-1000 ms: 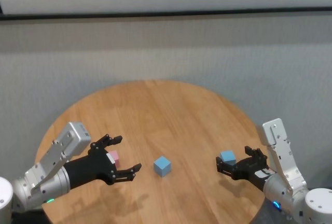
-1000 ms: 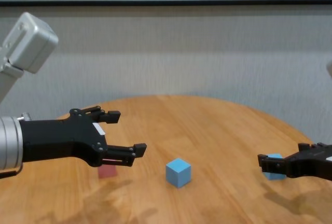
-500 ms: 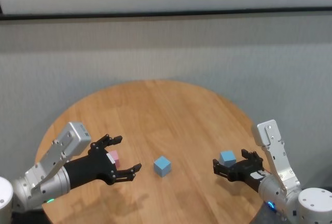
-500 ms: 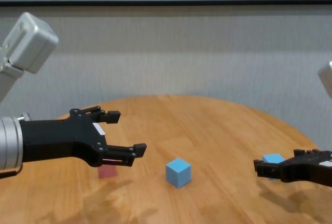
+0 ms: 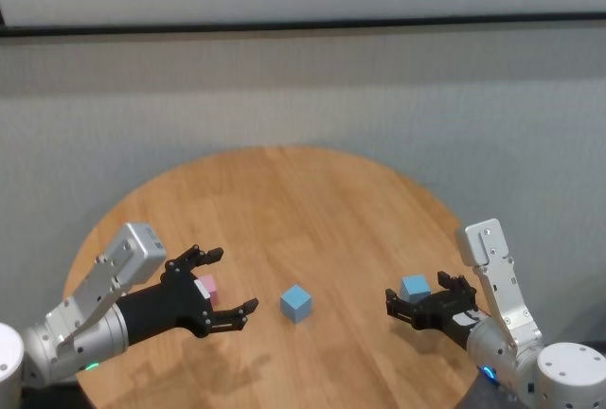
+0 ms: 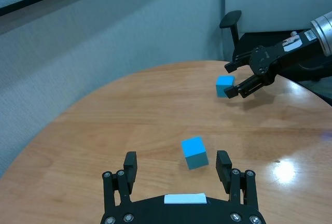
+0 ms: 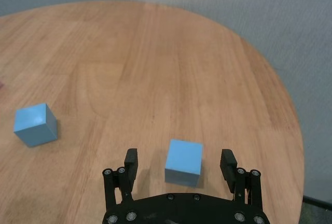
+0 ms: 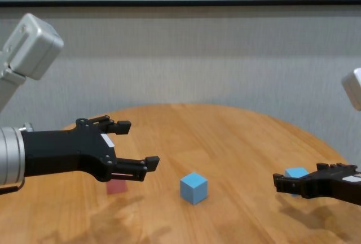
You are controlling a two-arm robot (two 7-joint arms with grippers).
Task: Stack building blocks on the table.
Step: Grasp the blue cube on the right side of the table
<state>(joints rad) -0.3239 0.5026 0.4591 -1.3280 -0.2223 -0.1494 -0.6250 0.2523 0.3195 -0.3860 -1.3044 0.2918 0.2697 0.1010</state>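
Near the right-hand edge of the table (image 5: 284,201), the right gripper (image 5: 422,307) hangs low with its jaws spread fully wide, holding nothing. A light blue block (image 7: 183,162) sits on the wood between the two fingers; the right wrist view shows clear gaps on both sides, so there is no contact. A second light blue block (image 5: 296,303) rests toward the near edge at mid-table, well apart from the first. The pink block (image 5: 206,287) lies left of mid-table, partly hidden behind the left gripper (image 5: 220,288), which hovers above it, equally wide open and empty.

Assessment: no block is stacked; the step in hand appears to be the right gripper's first pick.

Risks noted:
- The straddled block looks slightly turned against the finger line. Closing on it in that pose could twist it or squeeze it out sideways.
- This block is close to the table's rim. A nudge from a descending fingertip could push it over the edge.
- A shallow grip on a plain matte cube may let it slip in transit.
- Both arms converging on the middle block risks the grippers fouling each other.
- An off-centre placement would topple the stack.
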